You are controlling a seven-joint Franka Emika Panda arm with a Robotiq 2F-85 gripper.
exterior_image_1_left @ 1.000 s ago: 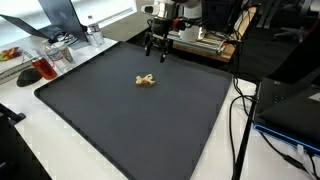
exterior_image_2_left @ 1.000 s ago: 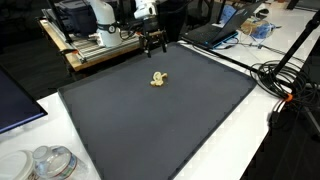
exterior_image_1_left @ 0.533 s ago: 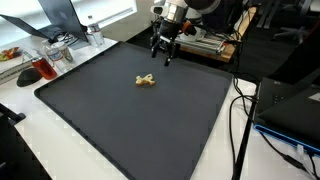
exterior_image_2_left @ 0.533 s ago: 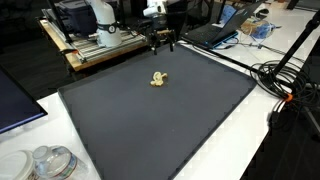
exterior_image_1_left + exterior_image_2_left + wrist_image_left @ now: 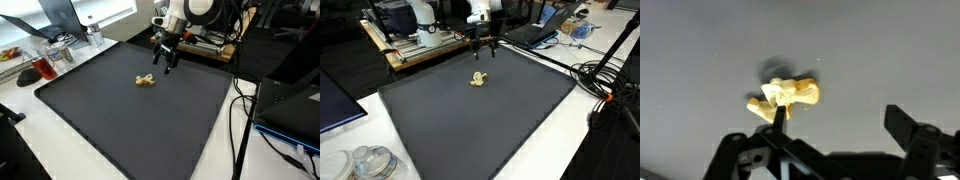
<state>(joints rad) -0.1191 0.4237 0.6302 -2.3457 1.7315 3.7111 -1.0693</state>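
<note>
Yellow toy (image 5: 146, 81) lies on the table (image 5: 150, 130) just below my gripper (image 5: 163, 66), which hangs pointing down, fingers spread, close to one table edge, broad tabletop stretching beyond the toy.

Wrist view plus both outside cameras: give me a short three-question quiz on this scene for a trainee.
1. True or false: the black gripper is shut on the small pale-yellow knobbly object.
2. The object lies on: A a dark grey mat, B a white plate, C a wooden tray.
3. Fill in: in the wrist view, the gripper's jaws stand ___.
Key: 1 false; 2 A; 3 open.
</note>
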